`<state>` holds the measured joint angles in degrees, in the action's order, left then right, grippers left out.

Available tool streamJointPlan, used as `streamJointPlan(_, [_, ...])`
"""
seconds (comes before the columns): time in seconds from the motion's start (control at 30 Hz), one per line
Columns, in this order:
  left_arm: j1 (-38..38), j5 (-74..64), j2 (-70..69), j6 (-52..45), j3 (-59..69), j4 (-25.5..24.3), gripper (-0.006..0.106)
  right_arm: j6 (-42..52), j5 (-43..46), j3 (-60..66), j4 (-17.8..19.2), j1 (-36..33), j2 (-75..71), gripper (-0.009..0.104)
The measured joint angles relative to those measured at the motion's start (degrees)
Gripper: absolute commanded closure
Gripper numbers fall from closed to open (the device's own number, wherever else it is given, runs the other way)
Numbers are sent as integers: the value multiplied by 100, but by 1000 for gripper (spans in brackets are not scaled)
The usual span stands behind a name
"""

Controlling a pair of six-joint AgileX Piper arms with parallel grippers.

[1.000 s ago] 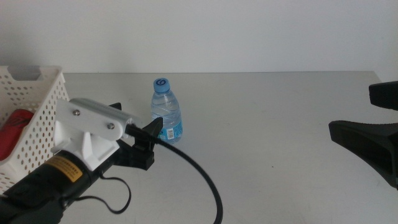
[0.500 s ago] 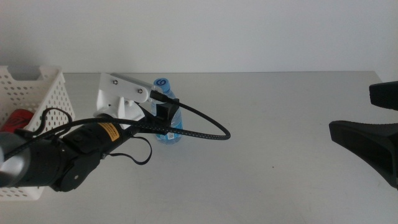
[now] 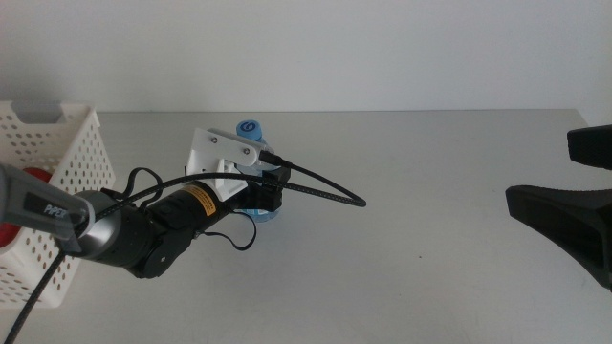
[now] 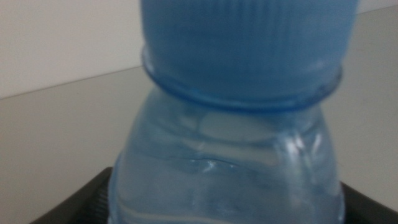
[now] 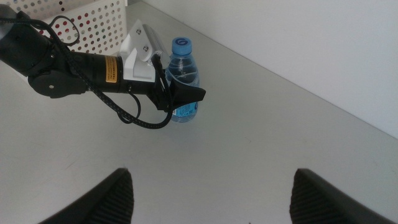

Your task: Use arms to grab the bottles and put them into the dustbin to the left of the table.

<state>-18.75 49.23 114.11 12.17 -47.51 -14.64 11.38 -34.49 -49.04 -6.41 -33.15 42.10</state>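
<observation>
Surroundings: the table [image 3: 430,191] lay pale and plain around my work; the dustbin [image 3: 57,153] stood at its left edge, well apart from the water bottle [image 3: 251,129], with something red [image 3: 36,176] showing through its perforated wall; my black cable [image 3: 325,194] looped out over the tabletop beside the bottle.
In the way: my own white housing [image 3: 222,153] covered most of the bottle in the middle view; only its blue cap showed above it.
Left gripper [image 5: 180,94]: I had it at the bottle, a dark jaw on either side of the body; the jaws looked spread around it, but I could not tell whether they pressed the plastic, as my wrist view was filled by the blurred bottle [image 4: 230,155].
Bottle's place: on the table, left of centre, toward the far wall.
Bottle's axis: upright, long axis vertical, cap [image 5: 181,45] pointing up.
Right gripper [image 5: 208,193]: I held it released, jaws wide apart, waiting over the table's right side.
</observation>
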Motion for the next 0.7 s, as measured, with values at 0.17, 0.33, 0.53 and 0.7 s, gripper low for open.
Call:
streamJointPlan(0.17, [0,-184,134,-23,-131,-9,60,-4,0,0,0,0,0,31])
streamJointPlan(0.33, [0,-779,-125,-28,-137,-197,90,-4,0,0,0,0,0,31])
streamJointPlan(0.53, [-6,-2705,-1158,-21,-194,-125,99,-6,-5,0,0,0,0,31])
streamJointPlan(0.7, [44,-5165,-2181,4,-1048,-8,99,-6,-5,0,0,0,0,31])
